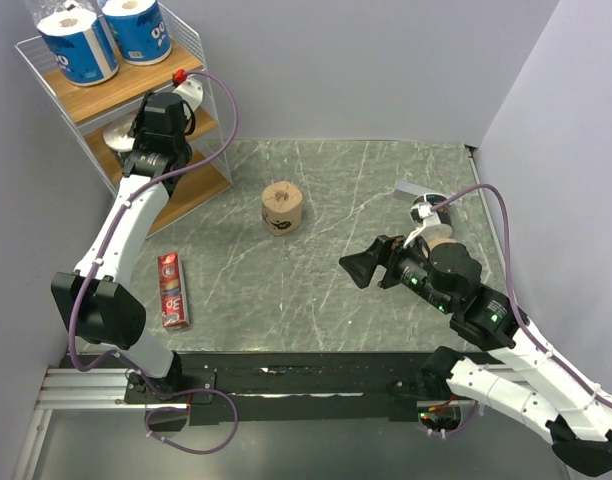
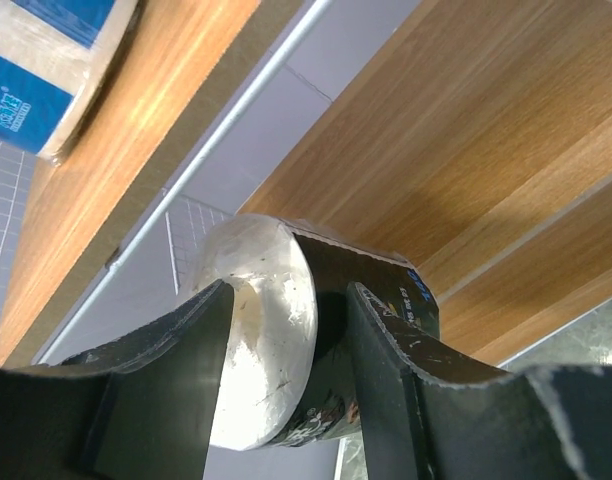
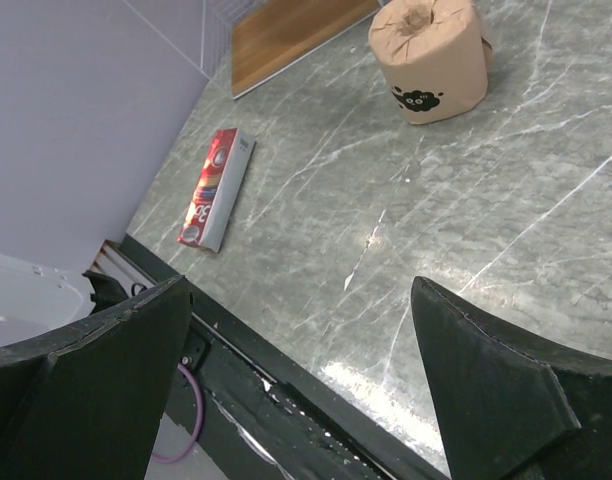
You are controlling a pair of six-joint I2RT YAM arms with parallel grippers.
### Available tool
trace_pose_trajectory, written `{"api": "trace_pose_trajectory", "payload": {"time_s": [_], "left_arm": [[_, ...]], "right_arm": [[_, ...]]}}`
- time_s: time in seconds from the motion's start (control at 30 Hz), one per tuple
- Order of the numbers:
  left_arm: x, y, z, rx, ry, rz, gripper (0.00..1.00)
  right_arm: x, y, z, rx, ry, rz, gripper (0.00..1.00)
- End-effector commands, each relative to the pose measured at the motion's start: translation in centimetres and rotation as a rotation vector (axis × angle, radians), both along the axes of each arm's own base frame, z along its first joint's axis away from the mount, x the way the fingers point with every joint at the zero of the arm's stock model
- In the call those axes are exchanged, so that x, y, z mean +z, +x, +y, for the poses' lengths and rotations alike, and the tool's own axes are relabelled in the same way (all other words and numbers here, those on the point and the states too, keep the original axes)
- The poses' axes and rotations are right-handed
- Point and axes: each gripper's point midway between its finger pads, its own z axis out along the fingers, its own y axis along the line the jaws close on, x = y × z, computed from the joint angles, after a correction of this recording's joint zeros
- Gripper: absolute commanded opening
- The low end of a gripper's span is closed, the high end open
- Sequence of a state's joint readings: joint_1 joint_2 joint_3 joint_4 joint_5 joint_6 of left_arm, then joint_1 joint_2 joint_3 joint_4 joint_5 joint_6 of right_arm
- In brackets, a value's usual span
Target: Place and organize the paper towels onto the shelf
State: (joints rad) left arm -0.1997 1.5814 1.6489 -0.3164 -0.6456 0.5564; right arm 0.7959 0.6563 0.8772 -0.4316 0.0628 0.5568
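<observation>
My left gripper [image 1: 134,136] reaches into the middle tier of the white wire shelf [image 1: 96,100] and is shut on a black-wrapped paper towel roll [image 2: 276,330]. The roll's white end face shows between the fingers, above the wooden board [image 2: 466,130]. Two blue-wrapped rolls [image 1: 78,45] [image 1: 136,28] stand on the top tier. A tan roll [image 1: 282,208] stands upright mid-table and also shows in the right wrist view [image 3: 429,60]. My right gripper [image 1: 358,268] is open and empty above the table's near right. Another black roll [image 1: 424,210] and a tan roll [image 1: 444,237] sit partly hidden behind the right arm.
A flat red box [image 1: 172,290] lies on the table near the left arm and shows in the right wrist view [image 3: 216,188]. A small grey block [image 1: 414,188] lies at the right back. The black front rail [image 3: 286,400] runs below the right gripper.
</observation>
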Motion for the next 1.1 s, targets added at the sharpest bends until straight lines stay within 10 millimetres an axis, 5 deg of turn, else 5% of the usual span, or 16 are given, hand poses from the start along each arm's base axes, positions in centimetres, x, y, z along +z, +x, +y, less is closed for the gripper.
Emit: {"api": "trace_pose_trajectory", "payload": {"time_s": [0.0,0.17,0.3,0.47,0.77,1.07], "left_arm": [[1.7,0.1,0.5,0.005,0.026,-0.061,0.53],[1.7,0.3,1.8,0.010,0.047,-0.069,0.46],[1.9,1.4,2.2,0.010,0.047,-0.067,0.31],[2.2,2.4,1.8,-0.016,0.052,-0.069,0.31],[2.0,3.9,-0.1,-0.104,0.021,-0.091,0.42],[4.0,2.8,-1.1,-0.097,0.005,-0.148,0.59]], "right_arm": [[1.8,-0.1,-0.4,-0.012,0.044,-0.036,0.97],[1.1,-0.1,-0.3,-0.011,0.041,-0.028,0.97],[0.5,-0.3,-0.4,-0.009,0.021,-0.011,0.98],[0.4,-0.4,-0.8,-0.015,0.023,-0.025,0.98],[1.3,-0.1,-0.6,-0.014,0.016,-0.044,0.98],[1.4,-0.1,0.3,0.024,0.010,-0.036,0.98]]}}
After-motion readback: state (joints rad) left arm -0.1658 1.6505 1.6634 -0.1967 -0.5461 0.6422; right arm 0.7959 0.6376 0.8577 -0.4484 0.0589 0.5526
